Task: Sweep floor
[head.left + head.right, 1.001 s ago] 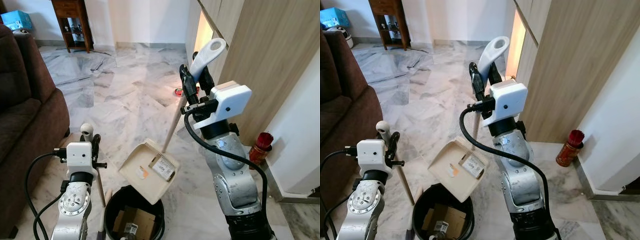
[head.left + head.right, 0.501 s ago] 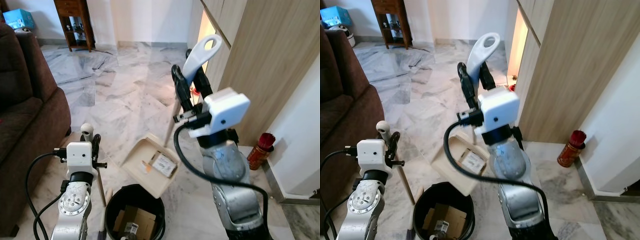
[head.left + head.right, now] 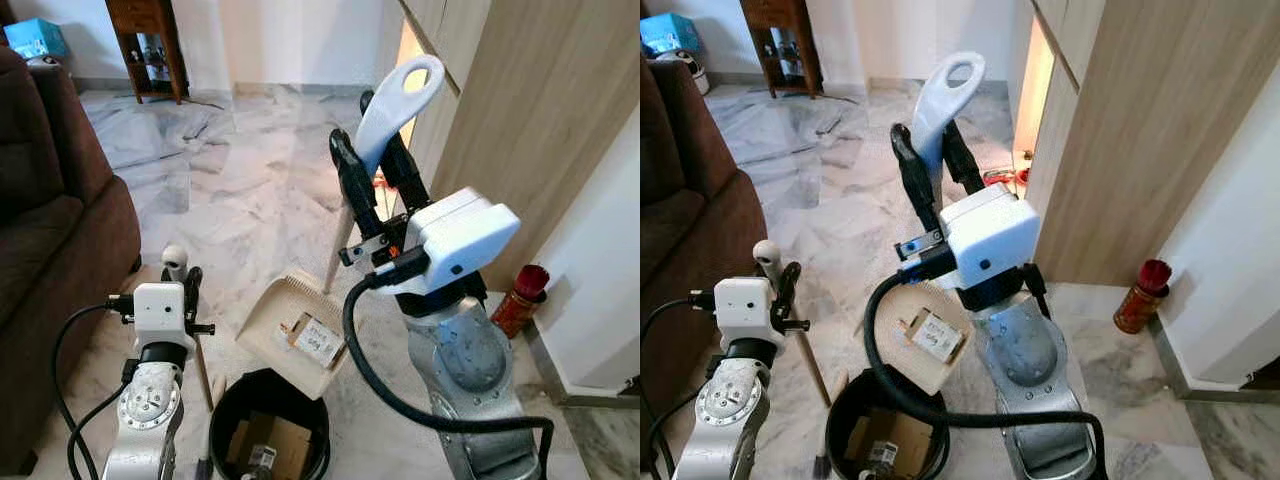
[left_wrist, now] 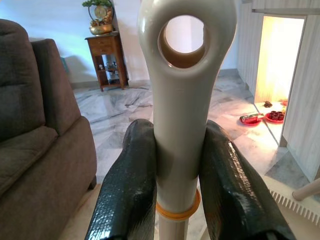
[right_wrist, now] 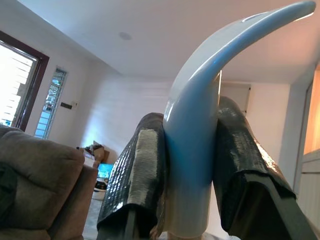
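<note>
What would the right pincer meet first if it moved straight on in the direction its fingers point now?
Probably nothing nearby. The right pincer, shut on the dustpan handle, points upward and away from the robot. Beyond the fingertips the right wrist view shows open air, then the ceiling, though depth is unclear.

The scene is viewed from the robot's head, forward and down, by both eye views; the marble floor [image 3: 250,190], the black bin [image 3: 268,428] and the brown sofa [image 3: 50,230] are shared. The broom handle [image 4: 186,100] is seen very close along the left wrist view, facing the sofa. The dustpan handle [image 5: 200,140] is framed upward toward the ceiling by the right wrist view.
</note>
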`<state>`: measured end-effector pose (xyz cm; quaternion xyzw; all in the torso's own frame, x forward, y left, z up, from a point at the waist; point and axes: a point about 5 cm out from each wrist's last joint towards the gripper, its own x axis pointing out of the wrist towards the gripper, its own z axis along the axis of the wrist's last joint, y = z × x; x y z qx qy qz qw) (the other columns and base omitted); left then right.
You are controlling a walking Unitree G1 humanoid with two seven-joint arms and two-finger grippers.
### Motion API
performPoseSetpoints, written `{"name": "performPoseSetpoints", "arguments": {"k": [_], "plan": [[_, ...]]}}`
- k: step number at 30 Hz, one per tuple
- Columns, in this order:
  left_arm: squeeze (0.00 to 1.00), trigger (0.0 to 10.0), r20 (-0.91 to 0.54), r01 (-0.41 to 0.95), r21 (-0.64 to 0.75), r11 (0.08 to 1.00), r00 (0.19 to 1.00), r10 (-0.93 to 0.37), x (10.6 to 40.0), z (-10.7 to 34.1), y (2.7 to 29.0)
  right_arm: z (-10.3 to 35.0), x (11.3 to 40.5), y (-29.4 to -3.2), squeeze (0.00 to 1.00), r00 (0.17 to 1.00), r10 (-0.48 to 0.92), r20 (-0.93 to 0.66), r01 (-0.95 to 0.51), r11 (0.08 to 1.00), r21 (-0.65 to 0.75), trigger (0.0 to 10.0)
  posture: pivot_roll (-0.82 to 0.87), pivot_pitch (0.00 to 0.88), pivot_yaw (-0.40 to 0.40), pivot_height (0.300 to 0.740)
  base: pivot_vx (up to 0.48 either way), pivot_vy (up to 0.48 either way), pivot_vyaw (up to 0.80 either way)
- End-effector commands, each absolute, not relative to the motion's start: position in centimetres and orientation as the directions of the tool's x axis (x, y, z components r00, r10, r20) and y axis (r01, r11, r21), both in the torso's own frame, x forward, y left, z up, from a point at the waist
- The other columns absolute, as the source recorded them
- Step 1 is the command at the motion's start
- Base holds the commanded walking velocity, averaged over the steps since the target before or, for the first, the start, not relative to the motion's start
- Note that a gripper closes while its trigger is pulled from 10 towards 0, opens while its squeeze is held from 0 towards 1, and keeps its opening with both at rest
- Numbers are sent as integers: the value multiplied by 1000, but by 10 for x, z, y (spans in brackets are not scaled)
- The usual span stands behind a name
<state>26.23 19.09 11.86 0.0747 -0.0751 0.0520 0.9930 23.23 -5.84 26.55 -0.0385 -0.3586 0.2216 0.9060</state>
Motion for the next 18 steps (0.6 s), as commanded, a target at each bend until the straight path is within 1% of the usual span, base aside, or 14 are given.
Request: {"name": "performPoseSetpoints", "arguments": {"k": [1, 13, 18], "plan": [[0, 10000, 205, -108, 144, 984, 976, 77, 265, 127, 191, 279, 221, -60, 0, 592, 424, 686, -362, 900, -243, 10000, 9, 0, 10, 740, 0, 0, 0], [0, 10000, 203, -107, 143, 984, 976, 77, 266, 125, 193, 278, 217, -61, 0, 609, 433, 665, -372, 896, -243, 10000, 9, 0, 9, 740, 0, 0, 0], [0, 10000, 204, -107, 143, 984, 976, 76, 266, 125, 193, 280, 216, -60, 0, 596, 449, 666, -364, 890, -275, 10000, 9, 0, 9, 740, 0, 0, 0]]}}
